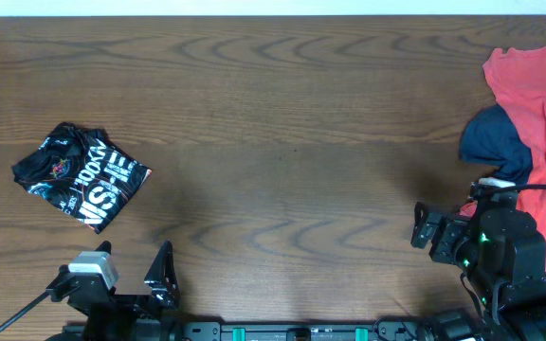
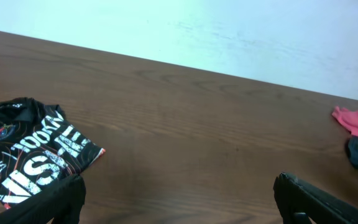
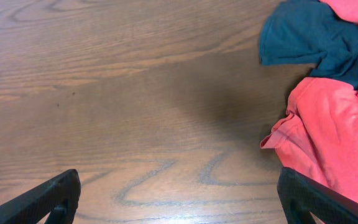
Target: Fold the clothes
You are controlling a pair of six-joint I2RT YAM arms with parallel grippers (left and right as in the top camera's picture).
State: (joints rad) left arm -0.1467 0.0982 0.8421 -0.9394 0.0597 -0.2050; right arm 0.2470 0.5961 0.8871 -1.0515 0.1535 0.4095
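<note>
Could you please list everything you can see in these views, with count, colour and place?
jersey: one, black with white lettering and orange detail, bunched up on the table's left side
T-shirt: one, coral-red, spread at the table's right edge
navy garment: one, dark blue, touching the T-shirt's left side
table: one, dark brown wood grain, under everything
wall: one, pale, beyond the table's far edge
left gripper: one, black, open, near edge on the left, short of the jersey
right gripper: one, black, open, near edge on the right, beside the T-shirt
</note>
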